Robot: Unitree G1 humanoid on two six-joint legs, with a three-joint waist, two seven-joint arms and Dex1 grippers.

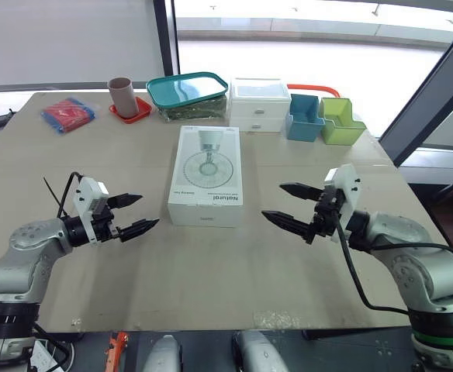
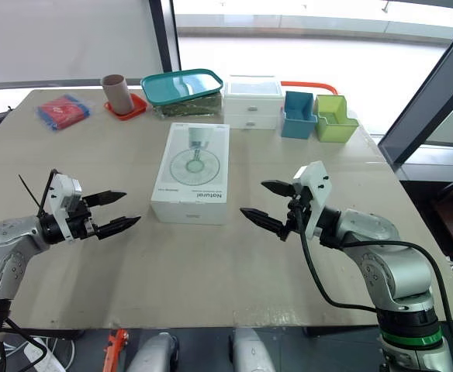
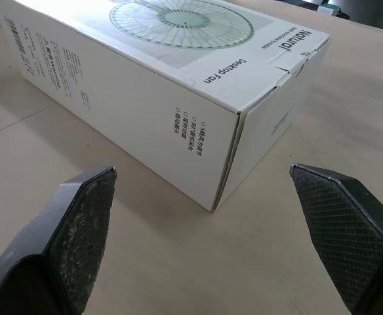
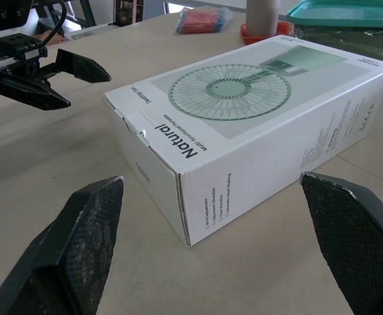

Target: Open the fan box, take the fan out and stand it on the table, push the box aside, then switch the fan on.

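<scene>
Box [image 1: 205, 177] lies flat and closed at centre of table [image 1: 211, 271]. Left gripper [image 1: 145, 211] at its 8 o'clock, right gripper [image 1: 273, 201] at 4 o'clock. Both fingers spread, clear of box.

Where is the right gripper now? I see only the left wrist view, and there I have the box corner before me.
Observer: The right gripper hangs open over the table, to the right of the box, level with its near end and not touching it.
Operator: What stands behind the far end of the box?
Observer: A white drawer unit, with a teal-lidded container to its left.
Operator: And at the far left corner of the table?
Observer: A red and blue packet; a cup on a red coaster stands to its right.
</scene>
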